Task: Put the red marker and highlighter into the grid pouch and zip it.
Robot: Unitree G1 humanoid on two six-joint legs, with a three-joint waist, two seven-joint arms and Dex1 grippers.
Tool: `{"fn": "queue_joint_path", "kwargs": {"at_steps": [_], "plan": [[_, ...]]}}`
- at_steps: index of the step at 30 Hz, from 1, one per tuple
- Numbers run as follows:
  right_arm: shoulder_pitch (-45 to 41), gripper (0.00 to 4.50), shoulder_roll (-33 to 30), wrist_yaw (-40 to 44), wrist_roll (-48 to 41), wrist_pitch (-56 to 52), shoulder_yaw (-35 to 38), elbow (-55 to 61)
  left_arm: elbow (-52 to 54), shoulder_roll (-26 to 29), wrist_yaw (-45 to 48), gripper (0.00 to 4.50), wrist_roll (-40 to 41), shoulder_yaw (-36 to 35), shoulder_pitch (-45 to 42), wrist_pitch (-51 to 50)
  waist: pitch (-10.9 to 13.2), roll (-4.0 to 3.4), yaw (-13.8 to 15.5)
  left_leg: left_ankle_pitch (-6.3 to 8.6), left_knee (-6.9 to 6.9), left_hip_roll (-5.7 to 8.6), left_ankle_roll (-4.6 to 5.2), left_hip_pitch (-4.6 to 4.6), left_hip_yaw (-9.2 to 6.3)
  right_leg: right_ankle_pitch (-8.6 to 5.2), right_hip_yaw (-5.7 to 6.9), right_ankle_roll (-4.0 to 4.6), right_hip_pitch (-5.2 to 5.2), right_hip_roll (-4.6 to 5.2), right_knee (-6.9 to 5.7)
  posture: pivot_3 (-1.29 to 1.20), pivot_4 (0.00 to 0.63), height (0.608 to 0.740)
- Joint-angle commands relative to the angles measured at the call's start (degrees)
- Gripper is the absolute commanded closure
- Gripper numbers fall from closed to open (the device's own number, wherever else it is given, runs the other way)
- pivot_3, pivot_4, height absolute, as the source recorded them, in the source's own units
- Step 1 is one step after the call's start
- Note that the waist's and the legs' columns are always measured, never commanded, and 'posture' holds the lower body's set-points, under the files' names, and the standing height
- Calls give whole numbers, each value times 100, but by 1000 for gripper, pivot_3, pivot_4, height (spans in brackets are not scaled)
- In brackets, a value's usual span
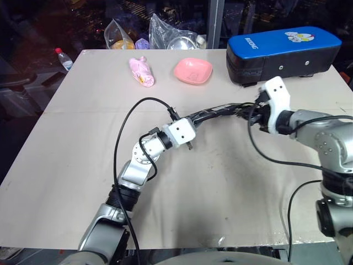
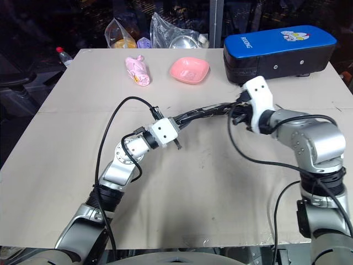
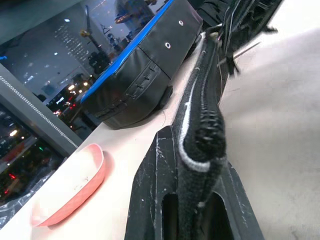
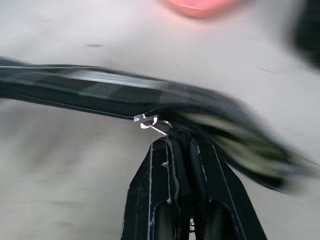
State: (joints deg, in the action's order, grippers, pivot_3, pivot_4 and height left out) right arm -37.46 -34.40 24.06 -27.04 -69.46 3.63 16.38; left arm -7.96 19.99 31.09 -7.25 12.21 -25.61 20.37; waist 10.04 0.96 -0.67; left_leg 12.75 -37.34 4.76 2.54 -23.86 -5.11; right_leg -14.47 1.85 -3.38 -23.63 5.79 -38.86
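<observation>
spanning both clenched jaws, grid pouch [image 1: 212,114], one end in the left, zipper pull in the right

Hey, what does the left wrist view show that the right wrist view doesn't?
Left wrist view: the big blue-and-black case standing behind the pouch, the whole side of the pink dish, and the left claw shut on the end of the grid pouch, seen lengthwise along its zipper.

Right wrist view: the right claw shut at the pouch's metal zipper pull, with the pouch seen crosswise.

Both: the pouch stretched above the beige table, and some of the pink dish.
</observation>
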Motion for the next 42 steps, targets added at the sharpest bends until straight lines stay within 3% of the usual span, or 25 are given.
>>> {"fn": "queue_joint_path", "kwargs": {"at_steps": [1, 10, 15, 17, 20, 23, 28, 32, 36, 42], "plan": [[-81, 4446, -346, -405, 473, 340, 557, -416, 121, 141, -142, 4500, 53, -259, 32, 118, 0, 0, -4, 0, 2, 0, 0, 0, 0, 0, 0, 0, 0, 1, 0, 0, 150, 734], [120, 4446, -359, -159, 311, 578, 365, -215, 17, 189, -111, 4500, 87, -250, 10, 145, 0, 0, 8, 1, 2, -2, 2, 0, 1, 0, -1, 0, 1, 1, 2, 0, 150, 734], [315, 2644, -492, 63, 294, 846, 380, -190, -51, 277, -77, 4500, 104, -278, 44, 165, 0, 0, 11, 1, 2, -1, 2, 0, 0, 0, 0, 0, 0, 1, 2, 0, 150, 734], [445, 1528, -618, 396, 142, 895, 361, -89, -61, 321, 22, 4500, 172, -269, 76, 113, 0, 0, 11, 1, 2, -1, 3, 0, 0, 0, 0, 0, 1, 1, 3, 0, 150, 734], [1236, 16, -1418, 1646, 265, 1988, 75, 206, -12, 476, 368, 3459, 358, -249, 248, -80, 0, -1, 33, 5, 3, -1, 8, 0, -2, -1, 5, -1, 3, 0, 7, 0, 150, 734], [1988, 0, -1785, 2184, 520, 2973, 84, 83, 166, 544, 223, 2106, 445, -470, 466, -103, 2, 0, 43, 9, 2, -1, 14, 0, 2, -2, 5, -3, 6, 1, 14, 0, 150, 734], [2645, 0, -1337, 2659, 352, 4272, 359, -327, 999, 1021, 1091, 30, 1440, -661, 1442, -736, 2, -2, -36, 10, 0, -12, 15, 10, 15, -1, -15, -4, 7, 15, 9, 0, 150, 734], [2835, 0, -917, 2921, 286, 5223, 581, -801, 1646, 1330, 1393, 30, 2154, -954, 2119, -1575, 4, -6, 5, 9, 2, -21, 15, 12, 14, -2, -15, -1, 7, 10, 8, 0, 150, 734], [3083, 0, -793, 3759, 116, 6059, 769, -1695, 2267, 1626, 1309, 30, 2451, -1256, 3043, -2624, 2, -6, 51, 10, -3, -21, 16, 11, 13, -2, -15, -1, 14, 10, 23, 0, 150, 734], [3180, 0, -766, 4610, -149, 6513, 891, -2552, 3190, 1288, 825, 30, 3078, -1618, 3716, -3500, 2, -10, 123, 13, -1, -24, 20, 12, 15, -1, -17, 0, 17, 12, 35, 0, 150, 734]]}}
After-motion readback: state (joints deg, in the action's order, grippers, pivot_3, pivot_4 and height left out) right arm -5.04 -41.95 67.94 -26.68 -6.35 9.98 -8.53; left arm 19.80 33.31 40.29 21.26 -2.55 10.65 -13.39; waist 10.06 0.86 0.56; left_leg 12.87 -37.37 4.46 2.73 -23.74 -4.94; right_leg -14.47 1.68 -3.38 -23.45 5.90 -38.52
